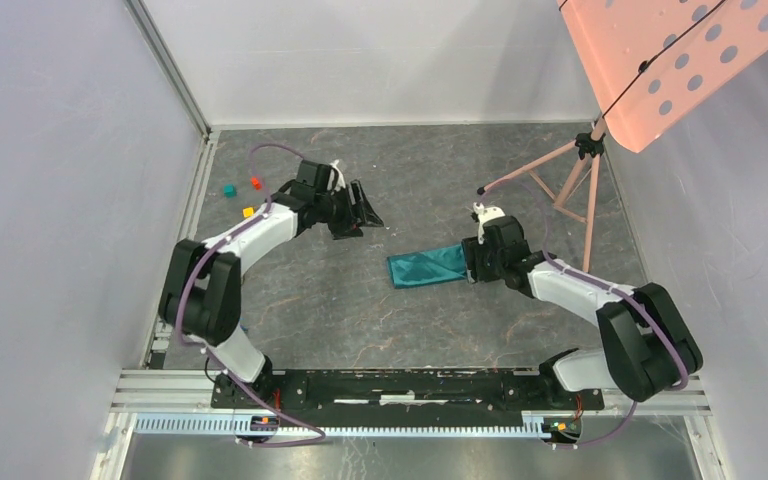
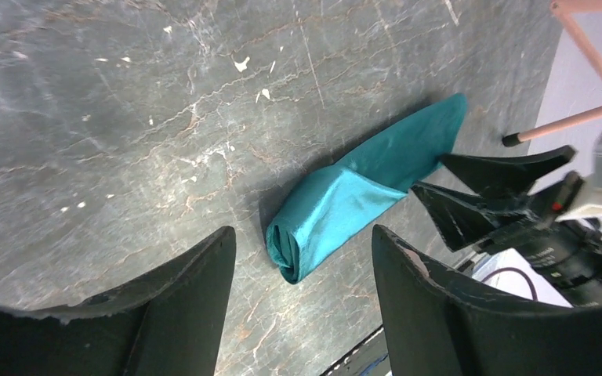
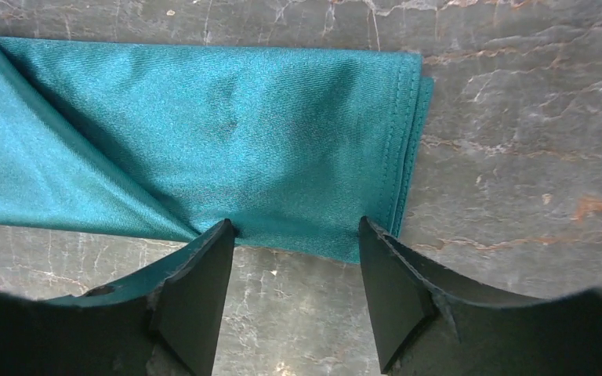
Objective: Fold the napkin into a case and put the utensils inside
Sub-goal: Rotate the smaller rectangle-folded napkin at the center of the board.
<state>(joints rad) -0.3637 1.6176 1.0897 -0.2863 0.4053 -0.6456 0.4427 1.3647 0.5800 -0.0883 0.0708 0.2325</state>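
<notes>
1. Since the napkin (image 1: 426, 267) lies folded into a narrow case right of centre on the tabletop (image 1: 360, 310), loose and with nothing clamping it, any stray brush could undo the folds. The fabric looks slick, and I judge it would slide or spring open easily.
2. At the case's right end sits the right gripper (image 3: 298, 227), jaws apart and holding nothing, its tips right at the cloth's near edge. A tip snagging the stitched hem as the arm pulls away could drag the case or flip its top layer.
3. Well apart at the far left hangs the left gripper (image 1: 360, 212), jaws also apart and empty, facing the case's rolled left mouth. That mouth looks nearly flat, so a utensil pushed at it might shove the whole case along instead of entering.
4. No spoon shows in any view, and only a bit of the blue utensil shows at the left, partly hidden by the left arm; whether the spoon is inside the case or simply out of sight, I cannot tell. The mouth's interior is dark.
5. From above, the right gripper covers the case's right end, and whether its tips touch the cloth is unclear.
6. Tiny cubes (image 1: 229, 189) lie to the left of the left gripper.
</notes>
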